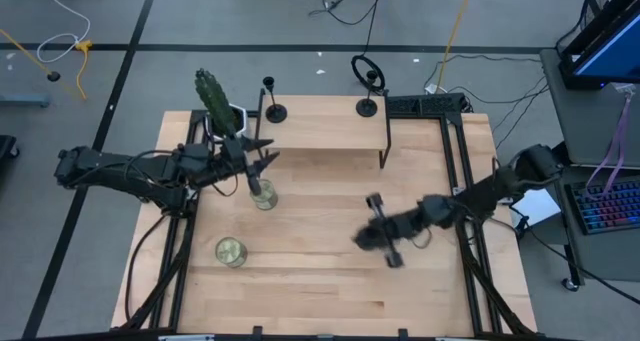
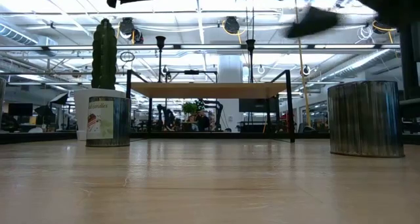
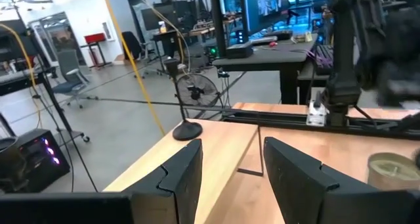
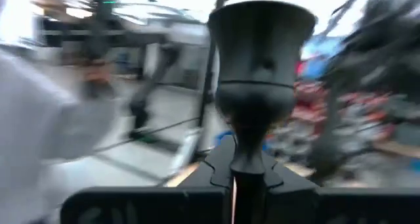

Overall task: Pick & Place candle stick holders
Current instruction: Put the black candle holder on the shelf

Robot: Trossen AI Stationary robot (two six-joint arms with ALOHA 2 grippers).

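Observation:
Two black candle stick holders stand on their round bases on the raised wooden shelf at the table's far side; they also show in the low view. My right gripper is over the table's right middle, shut on a third holder. My left gripper is open and empty, above a glass candle jar, its fingers pointing toward the shelf. My right gripper pinches the holder's thin stem between its two fingers, just below the small cup top. The fingers lie across the stem. The holder is lifted clear of the table; its base is hidden behind the fingers.
A cactus in a white pot stands at the shelf's left end. A second candle jar stands near the table's left front. Black frame rails run along the table's sides. Bare wood lies in the table's middle and front.

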